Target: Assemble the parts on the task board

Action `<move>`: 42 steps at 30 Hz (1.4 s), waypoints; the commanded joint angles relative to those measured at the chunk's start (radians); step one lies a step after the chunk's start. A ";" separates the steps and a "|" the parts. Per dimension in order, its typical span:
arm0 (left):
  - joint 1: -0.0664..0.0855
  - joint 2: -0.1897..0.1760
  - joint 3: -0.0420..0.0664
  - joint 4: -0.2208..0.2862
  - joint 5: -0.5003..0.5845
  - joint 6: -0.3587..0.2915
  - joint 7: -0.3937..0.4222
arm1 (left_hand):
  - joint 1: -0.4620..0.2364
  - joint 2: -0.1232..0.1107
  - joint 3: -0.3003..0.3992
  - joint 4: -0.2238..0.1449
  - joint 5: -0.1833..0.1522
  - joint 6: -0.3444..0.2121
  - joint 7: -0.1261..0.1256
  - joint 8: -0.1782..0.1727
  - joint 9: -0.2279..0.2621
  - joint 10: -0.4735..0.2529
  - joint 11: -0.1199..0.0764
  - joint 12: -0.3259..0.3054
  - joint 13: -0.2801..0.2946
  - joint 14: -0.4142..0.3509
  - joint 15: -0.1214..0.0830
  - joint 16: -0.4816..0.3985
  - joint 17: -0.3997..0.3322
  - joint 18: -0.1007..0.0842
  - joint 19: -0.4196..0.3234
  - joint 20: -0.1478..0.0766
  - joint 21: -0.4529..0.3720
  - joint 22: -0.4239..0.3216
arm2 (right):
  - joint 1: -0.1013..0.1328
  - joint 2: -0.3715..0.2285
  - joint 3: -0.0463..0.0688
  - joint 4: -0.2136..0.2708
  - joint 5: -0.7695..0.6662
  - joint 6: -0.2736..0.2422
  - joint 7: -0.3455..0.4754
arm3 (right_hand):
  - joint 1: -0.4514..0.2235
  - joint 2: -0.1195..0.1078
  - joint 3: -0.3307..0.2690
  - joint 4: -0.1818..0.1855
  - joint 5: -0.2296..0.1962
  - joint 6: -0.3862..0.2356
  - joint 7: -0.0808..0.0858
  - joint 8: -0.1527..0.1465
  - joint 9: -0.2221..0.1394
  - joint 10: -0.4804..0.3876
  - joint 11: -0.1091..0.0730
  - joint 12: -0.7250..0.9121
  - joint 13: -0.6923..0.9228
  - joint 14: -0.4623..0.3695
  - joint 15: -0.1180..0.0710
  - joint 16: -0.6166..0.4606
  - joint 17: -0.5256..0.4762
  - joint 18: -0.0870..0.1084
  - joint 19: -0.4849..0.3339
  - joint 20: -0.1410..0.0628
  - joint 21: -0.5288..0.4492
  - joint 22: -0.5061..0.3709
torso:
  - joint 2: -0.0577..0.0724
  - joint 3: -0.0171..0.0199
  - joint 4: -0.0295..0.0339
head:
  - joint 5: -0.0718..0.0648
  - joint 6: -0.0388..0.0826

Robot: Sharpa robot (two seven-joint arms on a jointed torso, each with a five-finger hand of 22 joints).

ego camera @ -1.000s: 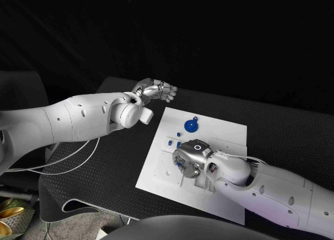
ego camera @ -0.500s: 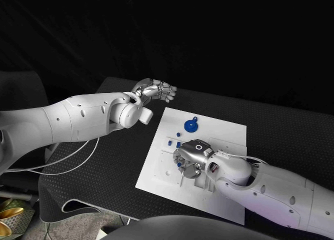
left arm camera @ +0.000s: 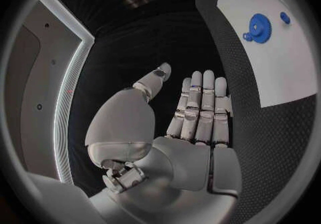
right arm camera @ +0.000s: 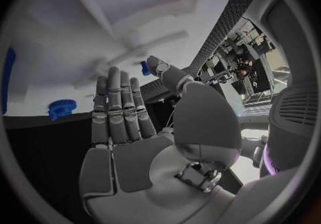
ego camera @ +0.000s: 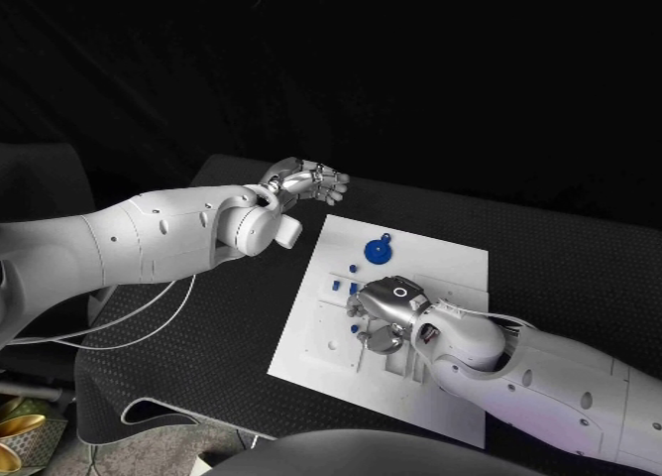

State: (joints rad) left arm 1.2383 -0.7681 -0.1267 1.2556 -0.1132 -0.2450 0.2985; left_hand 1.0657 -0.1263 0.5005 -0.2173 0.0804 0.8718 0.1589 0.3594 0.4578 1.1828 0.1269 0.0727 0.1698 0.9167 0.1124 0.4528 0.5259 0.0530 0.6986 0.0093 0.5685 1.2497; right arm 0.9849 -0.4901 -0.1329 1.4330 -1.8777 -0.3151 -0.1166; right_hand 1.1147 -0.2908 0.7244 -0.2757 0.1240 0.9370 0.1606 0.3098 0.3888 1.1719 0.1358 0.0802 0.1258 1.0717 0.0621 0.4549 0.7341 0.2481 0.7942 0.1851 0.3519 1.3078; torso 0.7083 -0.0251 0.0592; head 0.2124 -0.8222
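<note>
Head view, I see right hand (ego camera: pixel 386 315) flat-fingered over white board (ego camera: pixel 446 260), holding nothing, left hand (ego camera: pixel 305 180) open, empty, off the board, blue gear (ego camera: pixel 380 249) between.

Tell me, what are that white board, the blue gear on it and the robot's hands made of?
The task board looks like matte white plastic or painted sheet, flat and without glare. The blue gear seems to be moulded plastic, evenly coloured. The left hand and right hand look like brushed metal, silvery with a soft sheen.

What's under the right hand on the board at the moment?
The right hand hangs low over the middle of the white board. Small blue parts show at its edge, and its thumb tip is near one. Whatever lies directly beneath the palm is covered.
</note>
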 commanded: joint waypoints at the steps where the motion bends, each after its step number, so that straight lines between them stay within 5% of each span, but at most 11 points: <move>1: 0.002 0.001 0.001 0.002 0.003 0.008 0.004 | 0.005 -0.004 0.003 0.001 0.001 -0.004 0.000 0.004 -0.002 -0.008 0.002 -0.003 -0.001 -0.003 0.005 -0.007 0.002 0.019 0.002 0.007 -0.007 0.001 | 0.001 -0.008 -0.001 0.008 -0.004 -0.019 -0.020 | 0.001 -0.007 -0.006 0.001 -0.004 -0.009 0.000 -0.005 -0.001 -0.007 -0.002 0.005 -0.001 -0.007 0.001 -0.004 -0.001 -0.005 -0.010 0.000 -0.006 0.021 | 0.000 0.0007 -0.0008 | 0.000 0.001; 7: 0.002 -0.001 0.001 0.001 0.003 0.006 0.008 | 0.005 -0.004 0.003 0.001 0.001 -0.004 0.000 0.004 -0.002 -0.008 0.002 -0.003 -0.001 -0.003 0.005 -0.008 0.003 0.019 0.002 0.007 -0.008 0.001 | 0.020 -0.049 0.004 0.056 0.037 -0.066 -0.003 | 0.005 -0.007 -0.001 0.004 -0.004 -0.005 -0.002 -0.002 0.000 -0.002 -0.004 0.011 -0.003 -0.005 0.000 -0.002 -0.001 -0.004 -0.009 0.001 -0.004 0.021 | 0.000 -0.0004 -0.0016 | -0.006 0.005; 11: 0.002 -0.003 0.001 0.000 0.003 0.005 0.010 | 0.005 -0.004 0.003 0.002 0.001 -0.004 0.000 0.005 -0.002 -0.008 0.002 -0.003 -0.002 -0.003 0.005 -0.008 0.003 0.019 0.002 0.007 -0.008 0.001 | 0.047 -0.089 0.026 0.101 0.100 -0.068 0.019 | 0.005 -0.007 0.005 0.010 0.006 -0.008 -0.001 -0.002 -0.001 0.005 -0.007 0.019 -0.005 0.002 -0.002 0.001 0.000 -0.002 -0.002 0.001 0.000 0.022 | 0.000 0.0007 -0.0018 | -0.010 0.009; 15: 0.002 -0.004 0.001 0.000 -0.001 -0.012 0.026 | 0.006 -0.004 0.003 0.002 0.001 -0.004 0.000 0.005 -0.002 -0.007 0.002 -0.003 -0.002 -0.002 0.005 -0.008 0.004 0.019 0.003 0.007 -0.008 0.002 | 0.083 -0.134 0.046 0.135 0.119 -0.059 0.044 | -0.008 -0.005 -0.001 0.030 0.025 -0.009 0.000 0.000 -0.001 0.028 -0.018 0.039 -0.005 0.028 -0.015 0.017 0.005 0.008 0.024 0.000 0.017 0.023 | -0.001 0.0012 -0.0038 | -0.022 0.025; 20: 0.002 -0.005 0.001 -0.009 -0.008 -0.017 0.035 | 0.009 -0.003 0.004 0.001 0.002 -0.003 -0.001 0.006 -0.003 -0.005 0.001 -0.001 -0.002 0.000 0.004 -0.009 0.007 0.020 0.005 0.007 -0.008 0.002 | 0.132 -0.194 0.047 0.136 0.185 -0.026 0.072 | -0.033 -0.002 -0.042 0.041 0.047 -0.013 0.000 0.003 -0.002 0.048 -0.029 0.059 -0.011 0.075 -0.038 0.042 0.016 0.014 0.071 -0.013 0.048 0.022 | -0.002 0.0006 -0.0077 | -0.041 0.041; 25: 0.002 -0.002 0.000 -0.016 -0.005 -0.016 0.038 | 0.009 -0.003 0.004 0.001 0.003 -0.002 -0.001 0.007 -0.003 -0.003 0.001 -0.001 -0.002 0.002 0.004 -0.009 0.009 0.021 0.006 0.007 -0.008 0.003 | 0.138 -0.249 0.052 0.121 0.271 0.022 0.093 | -0.043 0.000 -0.071 0.045 0.061 -0.031 0.008 -0.002 -0.006 0.035 -0.026 0.058 -0.023 0.107 -0.052 0.063 0.032 0.014 0.105 -0.028 0.066 0.019 | -0.005 0.0017 -0.0124 | -0.052 0.053; 29: 0.001 -0.001 0.000 -0.021 -0.001 -0.014 0.038 | 0.009 -0.002 0.004 0.002 0.003 -0.002 -0.001 0.008 -0.003 -0.003 0.000 0.000 -0.002 0.003 0.004 -0.009 0.010 0.021 0.007 0.007 -0.008 0.003 | 0.138 -0.277 0.052 0.115 0.304 0.047 0.095 | -0.088 0.003 -0.146 0.045 0.122 -0.055 0.017 -0.007 -0.009 0.011 -0.018 0.051 -0.039 0.105 -0.049 0.065 0.045 0.014 0.107 -0.031 0.069 0.018 | -0.006 0.0035 -0.0154 | -0.070 0.072; 33: 0.001 0.002 0.000 -0.027 0.001 -0.012 0.038 | 0.009 -0.001 0.004 0.002 0.003 -0.002 -0.001 0.008 -0.003 -0.003 0.000 0.000 -0.002 0.003 0.003 -0.010 0.010 0.021 0.007 0.007 -0.008 0.003 | 0.138 -0.283 0.051 0.111 0.278 0.081 0.084 | -0.115 0.001 -0.192 0.043 0.136 -0.068 0.021 -0.009 -0.010 -0.003 -0.014 0.047 -0.047 0.103 -0.046 0.065 0.050 0.014 0.105 -0.032 0.068 0.017 | -0.005 0.0054 -0.0160 | -0.077 0.075; 42: 0.001 0.002 0.000 -0.032 0.002 -0.009 0.037 | 0.008 -0.001 0.003 0.003 0.003 -0.003 -0.001 0.008 -0.004 -0.003 0.000 0.000 -0.003 0.003 0.003 -0.011 0.011 0.021 0.008 0.007 -0.009 0.004 | 0.120 -0.295 0.041 0.112 0.217 0.126 0.069 | -0.116 0.006 -0.225 0.036 0.125 -0.066 0.018 0.000 -0.006 -0.012 -0.012 0.047 -0.053 0.097 -0.044 0.061 0.055 0.014 0.101 -0.033 0.065 0.016 | -0.004 0.0029 -0.0138 | -0.082 0.070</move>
State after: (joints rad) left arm 1.2381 -0.7676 -0.1275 1.2234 -0.1142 -0.2565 0.3205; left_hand 1.0657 -0.1263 0.5005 -0.2174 0.0803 0.8719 0.1589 0.3631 0.4550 1.1828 0.1268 0.0727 0.1682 0.9167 0.1124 0.4491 0.5361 0.0620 0.7022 0.0130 0.5650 1.2519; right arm 1.1072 -0.7863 -0.0925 1.5446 -1.6302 -0.2347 -0.0482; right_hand 1.0041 -0.2880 0.5052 -0.2386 0.2549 0.8687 0.1825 0.3058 0.3822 1.1666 0.1267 0.1295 0.0736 1.1700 0.0147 0.5143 0.7884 0.2480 0.8968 0.1550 0.4179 1.3074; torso 0.7033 -0.0210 0.0443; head 0.1313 -0.7513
